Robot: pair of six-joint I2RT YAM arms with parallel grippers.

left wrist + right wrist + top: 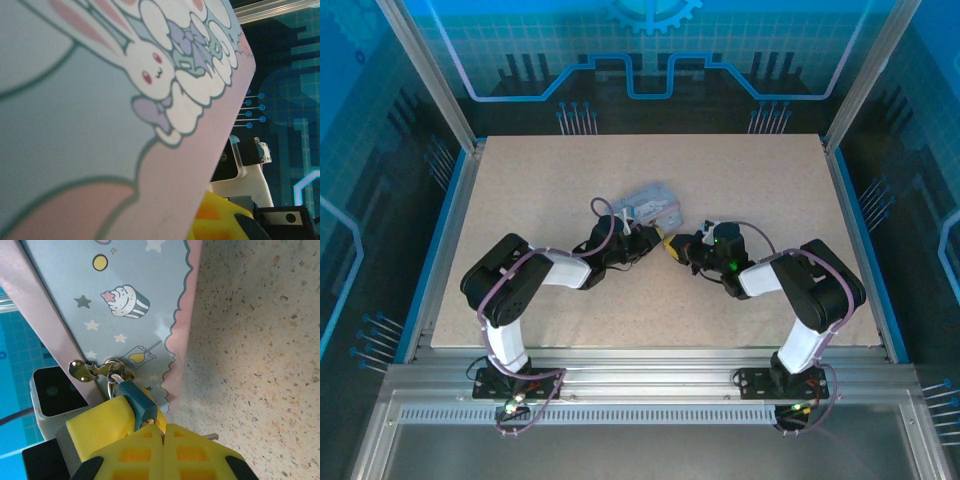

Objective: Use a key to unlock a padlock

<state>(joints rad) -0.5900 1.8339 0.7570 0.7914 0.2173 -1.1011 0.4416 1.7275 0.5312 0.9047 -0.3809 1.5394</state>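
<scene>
Teal metal padlock (139, 402) hangs on hasp (85, 371) of pale-blue cupcake-printed tin box (140, 290), pinched in closed yellow-padded left gripper (146, 424). Left gripper (642, 238) closed, on padlock. Speckled bench (260, 365) open beyond box's pink edge.

Yr L arm (555, 272) & R arm (767, 278): white links, black joints. Purple cables (610, 225) run along both. Green LED (730, 266) on R wrist. R fingers (190, 455) yellow, waffle-grid pads.
</scene>
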